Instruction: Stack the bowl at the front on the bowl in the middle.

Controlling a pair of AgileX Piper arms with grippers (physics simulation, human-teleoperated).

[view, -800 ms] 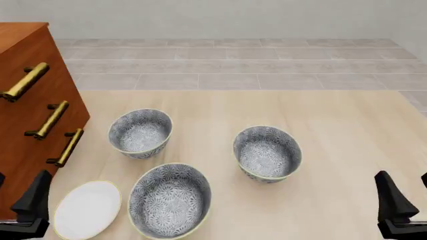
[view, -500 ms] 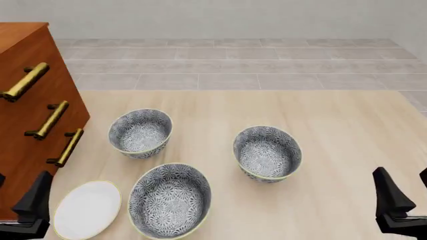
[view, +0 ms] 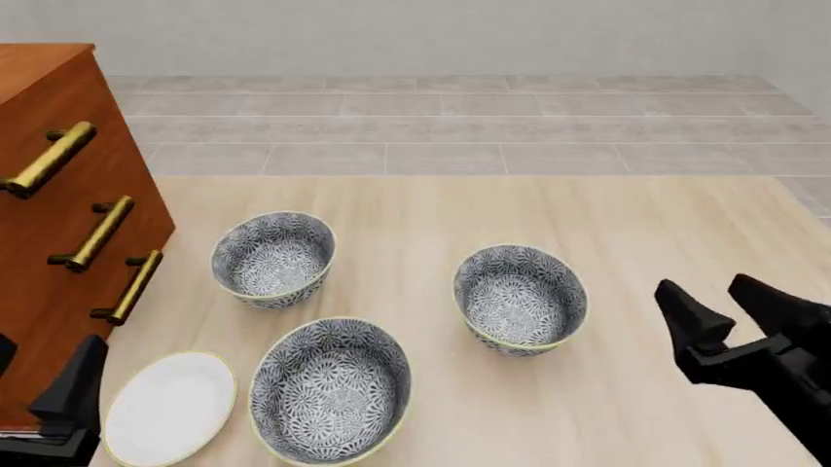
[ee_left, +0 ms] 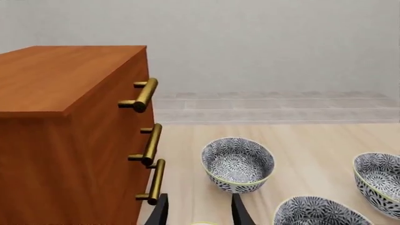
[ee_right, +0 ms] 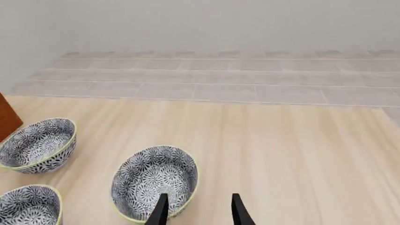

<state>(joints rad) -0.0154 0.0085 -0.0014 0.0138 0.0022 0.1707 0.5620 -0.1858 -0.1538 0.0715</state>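
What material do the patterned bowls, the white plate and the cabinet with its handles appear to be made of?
The bowl at the front and the bowl in the middle look like glazed ceramic: fine printed flower pattern, thin yellowish rim. The plate seems plain white ceramic, smooth. The cabinet looks like reddish varnished wood with visible grain. Its handles appear to be brass, golden with a soft shine.
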